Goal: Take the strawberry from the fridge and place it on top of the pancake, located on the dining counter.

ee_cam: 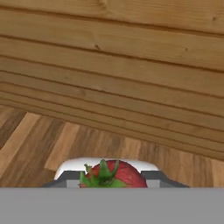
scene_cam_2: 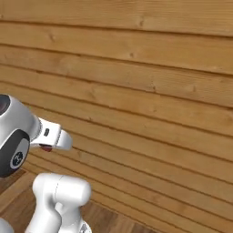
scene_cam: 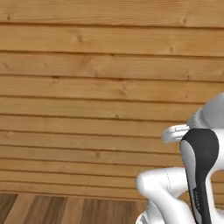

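The strawberry is red with a green leafy cap and sits at the bottom of the hand view, between the two fingertips. My gripper is shut on it. From the right base view the strawberry shows as a small dark red lump under the white hand, which is held up in front of the arm. In the left base view the hand's white rim peeks out beside the dark forearm. The fridge, the pancake and the dining counter are out of view.
A wall of horizontal light wooden planks stands straight ahead across both base views. A brown wood-plank floor meets it below, also seen as the floor at the bottom left.
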{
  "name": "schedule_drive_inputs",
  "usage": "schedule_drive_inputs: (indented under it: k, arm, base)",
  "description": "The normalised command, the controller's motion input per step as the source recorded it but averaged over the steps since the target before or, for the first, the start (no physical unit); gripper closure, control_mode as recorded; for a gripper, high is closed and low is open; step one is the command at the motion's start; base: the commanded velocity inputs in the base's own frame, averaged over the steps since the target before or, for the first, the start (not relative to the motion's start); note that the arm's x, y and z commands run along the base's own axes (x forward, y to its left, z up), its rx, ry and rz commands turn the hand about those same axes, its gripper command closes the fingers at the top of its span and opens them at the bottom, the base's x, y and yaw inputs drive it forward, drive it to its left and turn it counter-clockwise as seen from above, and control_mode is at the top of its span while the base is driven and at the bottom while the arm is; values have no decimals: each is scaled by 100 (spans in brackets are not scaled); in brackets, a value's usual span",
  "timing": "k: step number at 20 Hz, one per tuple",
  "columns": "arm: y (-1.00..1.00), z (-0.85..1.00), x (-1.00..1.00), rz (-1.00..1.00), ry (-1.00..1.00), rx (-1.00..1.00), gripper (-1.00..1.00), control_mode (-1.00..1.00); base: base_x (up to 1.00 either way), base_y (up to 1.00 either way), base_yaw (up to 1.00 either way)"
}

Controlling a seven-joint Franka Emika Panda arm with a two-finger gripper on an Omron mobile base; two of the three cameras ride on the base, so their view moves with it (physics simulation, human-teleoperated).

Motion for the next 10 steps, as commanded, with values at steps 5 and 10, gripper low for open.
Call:
schedule_drive_inputs:
  k: [5, 10]
  arm:
    - [0, 0, 0, 0, 0, 0, 100, 100]
    - [0, 0, 0, 0, 0, 0, 100, 100]
  base:
    - [0, 65, 92]
    - [0, 21, 100]
